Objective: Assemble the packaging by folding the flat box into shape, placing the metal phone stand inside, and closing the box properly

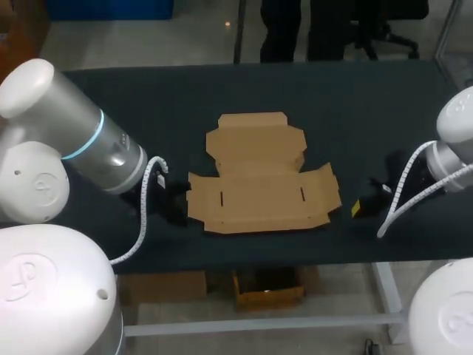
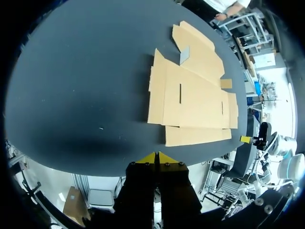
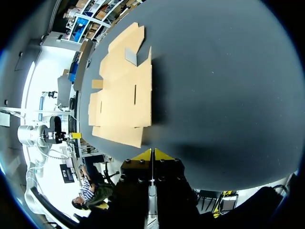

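Both claws have their tips pinched together, holding nothing: the left gripper (image 2: 155,159) and the right gripper (image 3: 152,154) each have the flat box (image 1: 262,177) lying ahead of them, near but untouched, on the dark table (image 1: 133,103). To fold cleanly, I would open up, slip under a side flap and lift along its crease — thin, matte brown cardboard, slotted and tabbed, likely buckles elsewhere.

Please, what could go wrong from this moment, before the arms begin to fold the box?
The flat box lies flat on the table; a claw may slide it instead of lifting an edge.
The left claw and the right claw are both shut, so they must open before gripping any flap.
The flat box also sits near the table's front edge; a push could send it over.
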You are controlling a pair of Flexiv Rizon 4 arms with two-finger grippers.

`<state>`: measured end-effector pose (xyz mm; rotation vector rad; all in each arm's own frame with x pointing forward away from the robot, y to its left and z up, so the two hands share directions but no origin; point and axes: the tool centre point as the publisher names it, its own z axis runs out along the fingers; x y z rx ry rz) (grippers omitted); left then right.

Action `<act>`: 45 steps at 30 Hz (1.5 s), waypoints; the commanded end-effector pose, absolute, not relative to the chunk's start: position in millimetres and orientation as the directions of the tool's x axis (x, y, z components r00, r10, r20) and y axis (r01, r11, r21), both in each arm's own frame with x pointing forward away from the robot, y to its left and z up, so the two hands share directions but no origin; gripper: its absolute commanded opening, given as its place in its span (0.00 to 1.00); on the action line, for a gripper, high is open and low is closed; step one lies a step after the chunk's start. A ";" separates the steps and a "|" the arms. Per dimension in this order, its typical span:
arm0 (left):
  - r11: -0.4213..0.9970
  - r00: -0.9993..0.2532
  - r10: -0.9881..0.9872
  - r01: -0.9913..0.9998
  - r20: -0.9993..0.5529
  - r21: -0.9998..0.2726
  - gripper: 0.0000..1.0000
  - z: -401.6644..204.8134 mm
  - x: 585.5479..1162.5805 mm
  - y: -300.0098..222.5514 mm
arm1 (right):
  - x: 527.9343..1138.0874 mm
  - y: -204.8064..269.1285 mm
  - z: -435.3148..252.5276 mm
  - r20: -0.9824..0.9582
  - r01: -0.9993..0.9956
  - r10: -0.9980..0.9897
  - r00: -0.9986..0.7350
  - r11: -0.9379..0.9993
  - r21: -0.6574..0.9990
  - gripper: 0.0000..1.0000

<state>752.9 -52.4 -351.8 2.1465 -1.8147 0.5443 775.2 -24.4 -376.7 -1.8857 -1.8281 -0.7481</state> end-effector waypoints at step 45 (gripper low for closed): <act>-0.018 0.047 -0.841 -0.998 0.538 0.058 0.00 -408.7 769.8 -62.9 | 786.6 9.9 -425.2 0.650 1.000 0.760 -0.012 0.023 -0.008 0.00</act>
